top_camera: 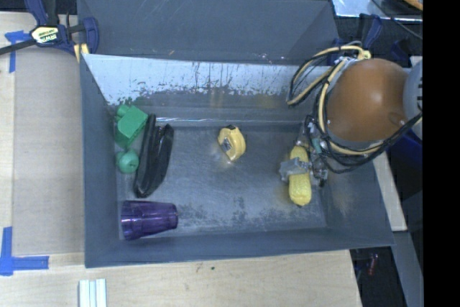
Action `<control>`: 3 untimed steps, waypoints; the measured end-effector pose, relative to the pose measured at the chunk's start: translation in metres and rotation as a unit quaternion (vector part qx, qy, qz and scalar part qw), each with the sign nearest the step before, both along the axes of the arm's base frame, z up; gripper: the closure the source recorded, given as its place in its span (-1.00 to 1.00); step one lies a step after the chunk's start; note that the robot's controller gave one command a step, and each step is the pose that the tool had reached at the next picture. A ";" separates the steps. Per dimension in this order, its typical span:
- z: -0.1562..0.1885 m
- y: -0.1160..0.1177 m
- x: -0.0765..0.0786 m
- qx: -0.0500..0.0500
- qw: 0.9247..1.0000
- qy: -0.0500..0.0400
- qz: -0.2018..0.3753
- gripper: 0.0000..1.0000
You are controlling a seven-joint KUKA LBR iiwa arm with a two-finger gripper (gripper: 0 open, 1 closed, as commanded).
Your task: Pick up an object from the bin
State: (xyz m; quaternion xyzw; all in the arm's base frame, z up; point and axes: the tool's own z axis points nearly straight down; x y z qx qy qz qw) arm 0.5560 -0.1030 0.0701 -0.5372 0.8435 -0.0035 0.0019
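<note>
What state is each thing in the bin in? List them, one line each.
purple cup: tipped on its side, front left.
black long thing: lying flat by the left wall.
green block: resting at back left.
green ball: loose beside the black long thing.
yellow tape measure: alone, in the middle.
yellow lump: lying at right.
gripper: low over the yellow lump.

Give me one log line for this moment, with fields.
gripper: over yellow lumpy object | where: right side of bin | object: lying on the floor
</note>
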 end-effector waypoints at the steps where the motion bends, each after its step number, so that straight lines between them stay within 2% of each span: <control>1: 0.000 0.000 0.000 0.000 1.000 0.000 0.000 1.00; 2: 0.008 0.000 -0.001 0.001 1.000 0.000 -0.001 1.00; 3: 0.045 0.001 -0.001 0.002 1.000 0.002 -0.001 1.00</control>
